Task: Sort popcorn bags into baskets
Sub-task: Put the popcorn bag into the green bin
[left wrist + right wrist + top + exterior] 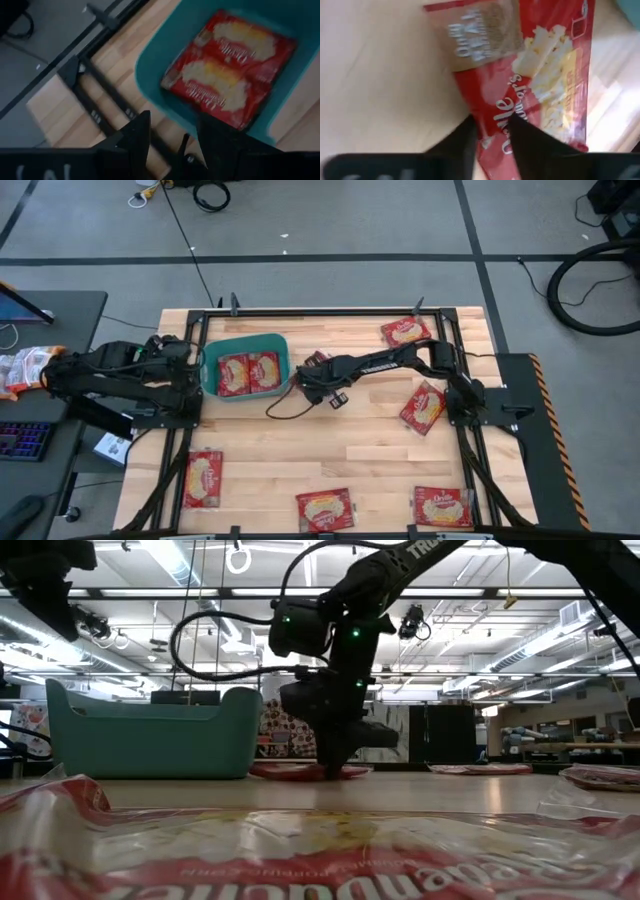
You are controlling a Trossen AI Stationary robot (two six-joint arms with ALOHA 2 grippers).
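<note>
The teal basket stands at the table's far left and holds two red popcorn bags lying flat side by side, also seen in the left wrist view. My left gripper hovers open over the basket's left rim. My right gripper is down at the table just right of the basket, still closing on another red popcorn bag that lies flat on the wood. In the low view this gripper points down onto that bag. My right gripper is closing on the popcorn bag at its long edge, with the two fingers still apart. The fingers come from above, pointing down. The bag still lies flat on the table beside the basket.
Several more red popcorn bags lie around the table: far right, right, near left, near middle and near right. White-and-orange packets sit on a side desk left of the table. A black cable loops under the right arm.
</note>
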